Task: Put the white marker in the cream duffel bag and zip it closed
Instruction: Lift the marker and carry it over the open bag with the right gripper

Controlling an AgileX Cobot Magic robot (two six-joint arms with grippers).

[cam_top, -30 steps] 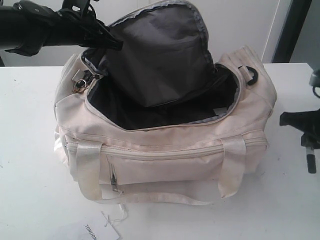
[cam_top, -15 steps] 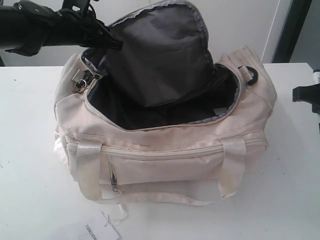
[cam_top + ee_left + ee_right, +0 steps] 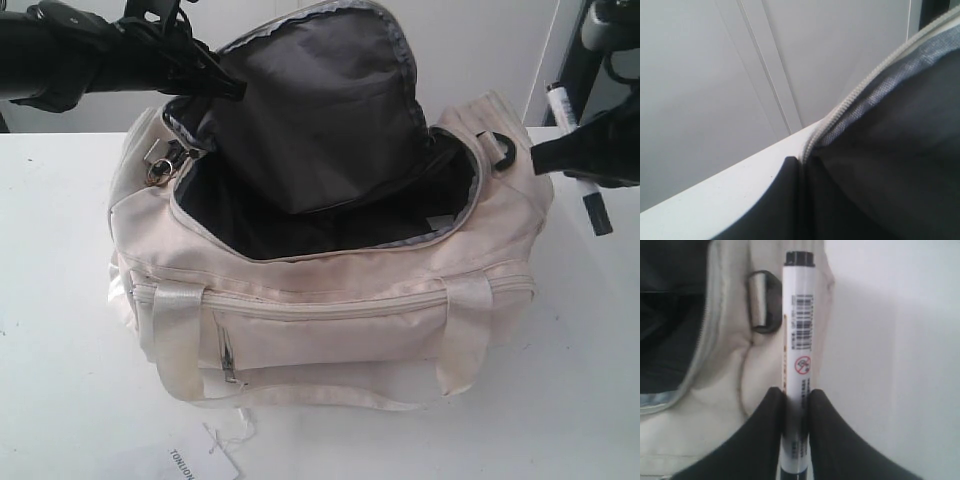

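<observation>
Cream duffel bag (image 3: 330, 300) sits on white table (image 3: 60, 300), main zip fully undone, black lining exposed. Long side with the front pocket faces the exterior camera.

Top flap (image 3: 320, 110) stands upright, grey-black lining towards the camera, zip teeth along its edge (image 3: 850, 100).

Left gripper (image 3: 225, 88) reaches in from the upper left and is at the flap's left edge. Fingers look pinched together on the fabric, holding the flap up. Left wrist view shows flap lining, table, wall behind and the fingers closed at the zip edge, so the grip reads there too.

Right gripper (image 3: 590, 150) is in the air just off the bag's right end, above the table. Fingers (image 3: 765, 420) are narrowly parted and clamped on the barrel.

Two pale webbing handles (image 3: 180, 330) hang down the front face.

White marker (image 3: 560, 105) is in the right gripper (image 3: 796, 397), outside the bag, tilted, dark cap at the lower end. In the right wrist view the white marker (image 3: 798, 330) lies over the bag's end panel (image 3: 765, 370), barcode print visible.

Paper tag (image 3: 205, 455) lies flat on the table in front of the bag.

Black strap ring (image 3: 503, 150) sits on the right end, just beside the marker (image 3: 762, 302).

Gold ring zip pull (image 3: 158, 172) is at the left end of the opening.
</observation>
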